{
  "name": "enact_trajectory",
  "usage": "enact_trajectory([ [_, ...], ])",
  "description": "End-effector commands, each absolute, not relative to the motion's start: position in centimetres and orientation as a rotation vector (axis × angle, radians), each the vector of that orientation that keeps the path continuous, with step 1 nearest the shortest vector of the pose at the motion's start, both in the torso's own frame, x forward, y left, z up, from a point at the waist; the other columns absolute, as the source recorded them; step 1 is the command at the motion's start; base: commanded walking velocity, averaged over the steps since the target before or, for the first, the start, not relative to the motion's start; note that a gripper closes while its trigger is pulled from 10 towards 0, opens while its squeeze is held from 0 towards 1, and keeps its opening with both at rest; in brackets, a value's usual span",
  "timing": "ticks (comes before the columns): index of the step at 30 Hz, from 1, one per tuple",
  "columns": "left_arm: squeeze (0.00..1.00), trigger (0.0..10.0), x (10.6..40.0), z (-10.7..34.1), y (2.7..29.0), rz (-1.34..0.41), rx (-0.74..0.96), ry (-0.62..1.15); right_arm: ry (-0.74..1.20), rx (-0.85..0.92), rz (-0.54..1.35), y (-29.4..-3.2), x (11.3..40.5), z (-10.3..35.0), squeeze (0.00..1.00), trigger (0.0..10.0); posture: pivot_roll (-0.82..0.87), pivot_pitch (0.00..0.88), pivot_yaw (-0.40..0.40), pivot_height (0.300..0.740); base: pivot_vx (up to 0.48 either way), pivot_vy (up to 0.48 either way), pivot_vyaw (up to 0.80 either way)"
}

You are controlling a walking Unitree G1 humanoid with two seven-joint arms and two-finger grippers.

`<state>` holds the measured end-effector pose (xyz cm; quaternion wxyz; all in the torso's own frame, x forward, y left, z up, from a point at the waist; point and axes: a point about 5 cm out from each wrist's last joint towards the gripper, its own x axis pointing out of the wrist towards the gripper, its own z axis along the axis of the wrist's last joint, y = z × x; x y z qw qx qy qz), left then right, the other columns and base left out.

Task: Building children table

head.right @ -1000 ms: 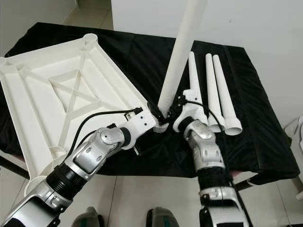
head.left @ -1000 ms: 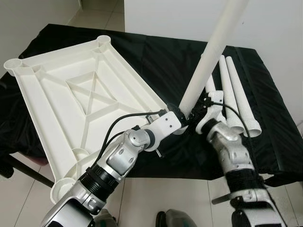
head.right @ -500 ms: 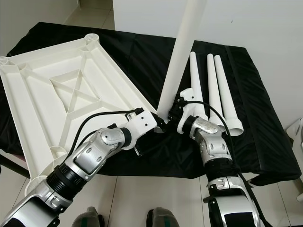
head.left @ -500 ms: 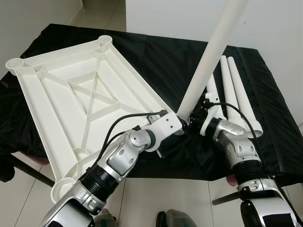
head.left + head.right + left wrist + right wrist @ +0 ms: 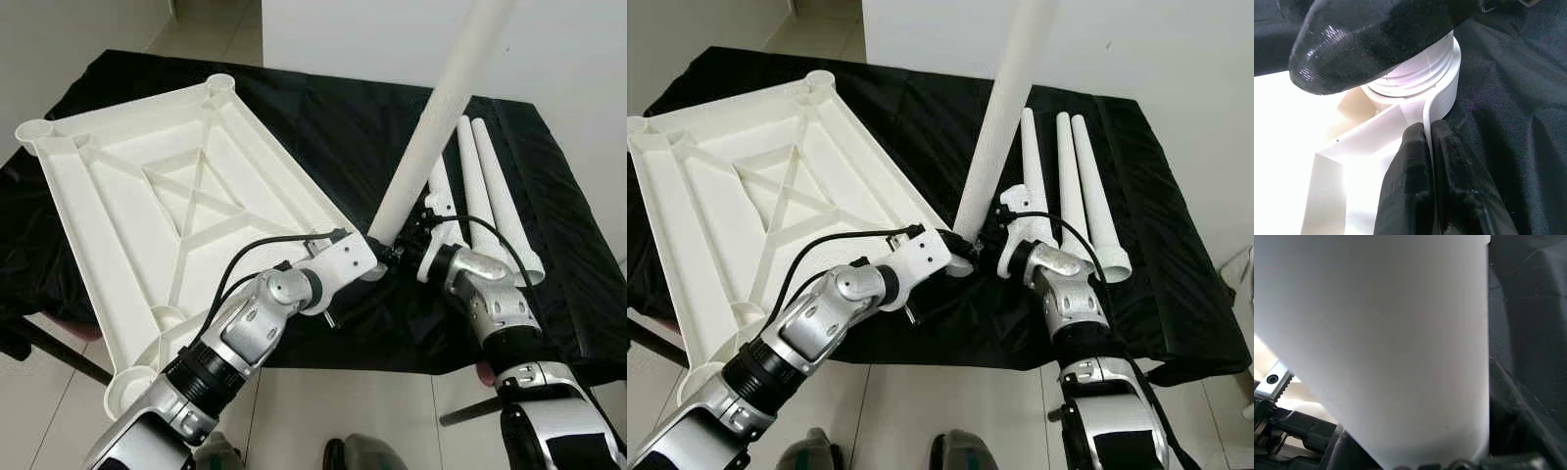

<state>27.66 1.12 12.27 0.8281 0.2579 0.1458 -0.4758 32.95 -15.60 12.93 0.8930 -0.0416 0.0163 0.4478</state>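
While one leg [image 5: 431, 122] stands socketed, three legs [image 5: 480, 191] lie loose.

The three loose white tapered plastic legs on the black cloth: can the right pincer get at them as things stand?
Probably not yet: the right pincer grips the upright white leg at the tabletop's corner socket. The loose legs lie beside it, unobstructed.

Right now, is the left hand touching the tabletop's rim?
Touching. The left wrist view shows the left hand's fingers pinched shut on the thin wall of the tabletop just below the corner socket.
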Motion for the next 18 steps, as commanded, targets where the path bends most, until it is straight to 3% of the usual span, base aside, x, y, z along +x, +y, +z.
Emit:
enact_trajectory([
  [1,0.00,10.0,26.7,10.1,1.4,-1.068,0.577,0.422,0.082,-0.078,0.937,-15.6,32.8,12.0,0.00,0.0,-0.05,0.000,-0.033,0.740,0.000,0.000,0.00],
  [12,0.00,10.0,26.6,10.0,1.4,-1.072,0.574,0.428,0.061,-0.044,0.874,-15.3,32.3,11.8,0.00,0.0,-0.05,0.000,-0.035,0.740,0.000,0.000,0.00],
  [18,0.00,10.0,26.4,9.9,1.2,-1.073,0.566,0.431,0.136,-0.086,0.643,-13.2,31.9,9.8,0.00,0.0,-0.06,0.006,-0.036,0.740,0.000,0.000,0.00],
])
